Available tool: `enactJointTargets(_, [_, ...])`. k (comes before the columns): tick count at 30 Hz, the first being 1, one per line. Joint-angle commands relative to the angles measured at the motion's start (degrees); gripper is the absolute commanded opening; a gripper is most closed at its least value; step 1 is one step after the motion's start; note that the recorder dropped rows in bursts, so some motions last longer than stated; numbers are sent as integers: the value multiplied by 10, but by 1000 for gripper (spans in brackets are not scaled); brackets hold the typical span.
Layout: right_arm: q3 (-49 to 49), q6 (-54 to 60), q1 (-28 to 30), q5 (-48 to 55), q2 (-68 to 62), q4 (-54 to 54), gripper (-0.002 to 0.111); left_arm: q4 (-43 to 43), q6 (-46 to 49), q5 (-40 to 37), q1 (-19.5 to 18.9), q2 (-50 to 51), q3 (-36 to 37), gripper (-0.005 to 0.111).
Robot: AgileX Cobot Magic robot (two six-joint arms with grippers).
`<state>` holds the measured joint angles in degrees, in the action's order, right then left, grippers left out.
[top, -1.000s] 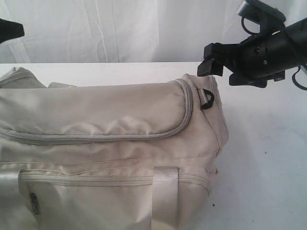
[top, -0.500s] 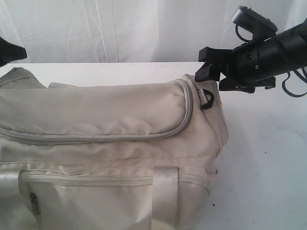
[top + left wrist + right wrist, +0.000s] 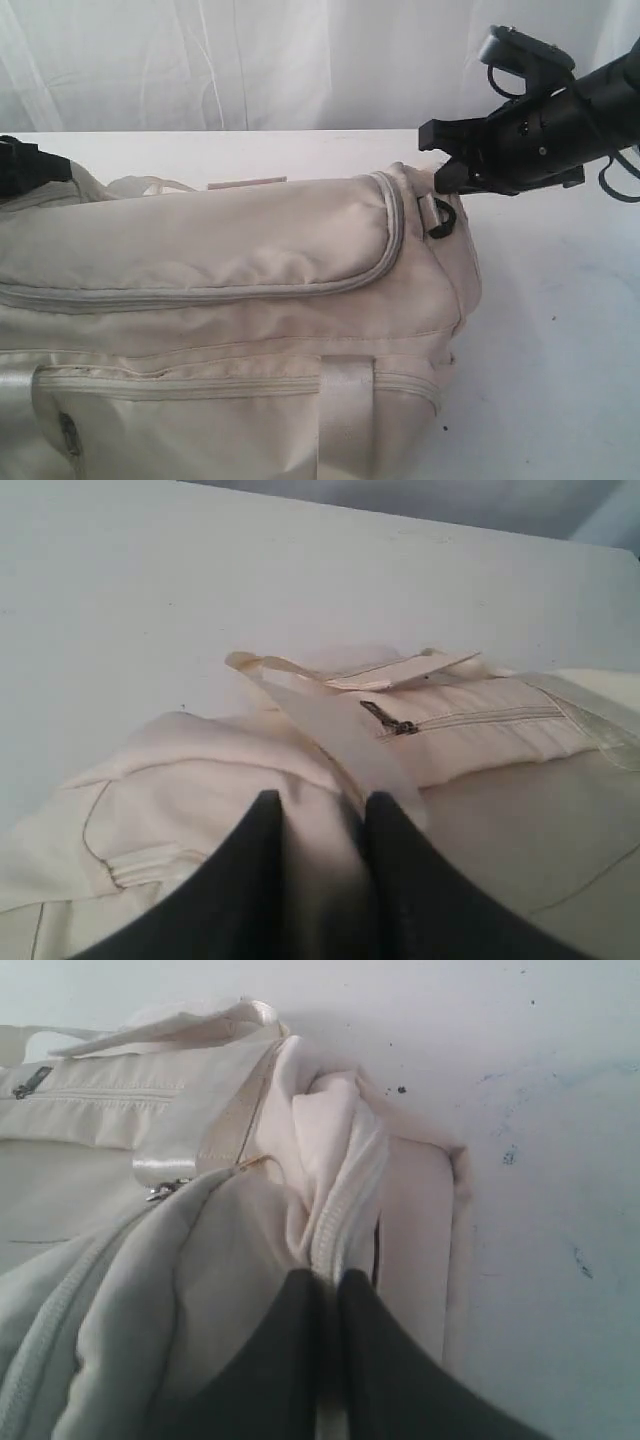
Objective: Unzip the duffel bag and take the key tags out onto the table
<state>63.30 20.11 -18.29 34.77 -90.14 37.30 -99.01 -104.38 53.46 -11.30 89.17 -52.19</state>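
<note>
Lying on the white table [image 3: 560,330]: the big cream duffel bag [image 3: 220,290], filling the left and middle of the outside view. Closed along the top flap by a grey zip [image 3: 396,240]. Cannot see the key tags. In the way of the inside: that shut flap and its zip. On the bag's right end, a black D-ring [image 3: 440,218]. Down the front, a shiny strap [image 3: 345,410] crossing a second zip. Behind the bag, a thin strap loop [image 3: 160,183] on the table, and farther back a white curtain [image 3: 250,60].

Pinched at the right top corner, just above the D-ring, by the right gripper [image 3: 442,178]: clenched on a fold of the bag's cloth by the zip end, with both dark fingers [image 3: 380,1360] almost together in the right wrist view. Pinched at the left end by the left gripper [image 3: 25,168]: squeezed on a bump of cloth, with cream cloth filling the gap between its fingers [image 3: 240,900]. Just past that gripper, a side pocket with a small metal zip pull [image 3: 385,718].

A second ago, right gripper wide open and up in the air over that corner; now down on it and squeezed. Left gripper back then high at the edge of the view, off the bag; now lower and on the cloth. Left end of the bag pressed down lower than before. Strap loop behind it newly in view.
</note>
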Motion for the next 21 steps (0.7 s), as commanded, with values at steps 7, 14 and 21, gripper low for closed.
enactJointTargets(7, [1, 17, 81, 65, 67, -111, 0, 29, 33, 25, 0, -93, -6, 0])
enactJointTargets(14, [0, 17, 116, 78, 65, -133, 0, 19, 33, 1, 0, -146, -6, 0])
enactJointTargets(21, [0, 29, 116, 98, 30, -141, 0, 12, 25, -40, 0, -176, -6, 0])
